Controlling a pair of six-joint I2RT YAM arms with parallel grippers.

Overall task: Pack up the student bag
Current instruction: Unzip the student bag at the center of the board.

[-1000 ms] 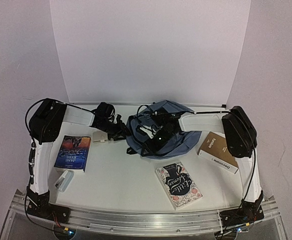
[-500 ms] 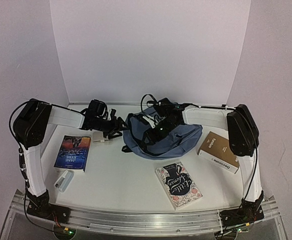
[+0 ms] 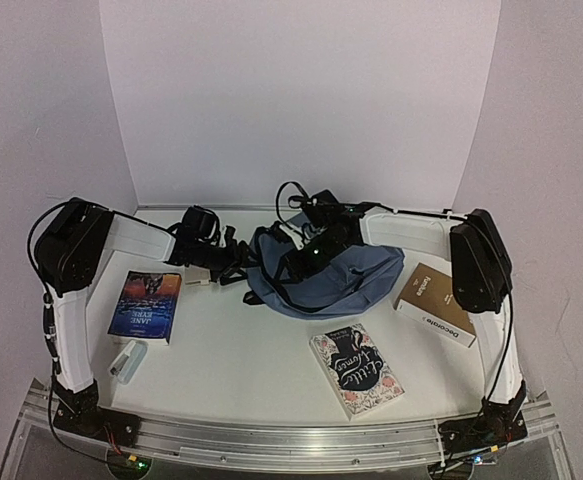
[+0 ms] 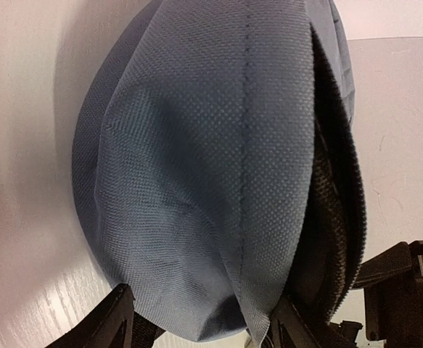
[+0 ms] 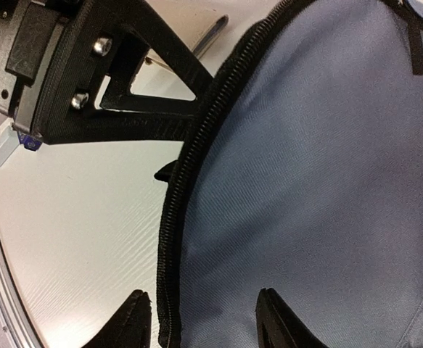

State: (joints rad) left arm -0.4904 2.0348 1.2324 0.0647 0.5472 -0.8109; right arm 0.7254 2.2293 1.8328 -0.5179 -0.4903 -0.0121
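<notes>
The student bag (image 3: pixel 356 282) lies slumped at the middle back of the table, slate-blue with black straps and a black zipper rim (image 5: pixel 186 188). My left gripper (image 3: pixel 235 264) is at the bag's left end. In the left wrist view that gripper (image 4: pixel 202 301) stands open, and the bag's rounded end (image 4: pixel 211 159) bulges between its fingers. My right gripper (image 3: pixel 307 262) hovers over the bag's top. In the right wrist view it (image 5: pixel 202 295) is open astride the zipper rim, with blue fabric (image 5: pixel 320 181) between its fingers.
A dark Jane Eyre book (image 3: pixel 146 305) lies at the left, and a small white object (image 3: pixel 126 358) sits in front of it. A floral Little Women book (image 3: pixel 356 368) lies at the front middle. A brown and white book (image 3: pixel 434 303) is at the right. A small pale item (image 3: pixel 199 273) sits by the left gripper.
The left jaws have widened and the right jaws have narrowed slightly. The bag has slumped flatter and spread to the right. The left arm drew back left, then returned.
</notes>
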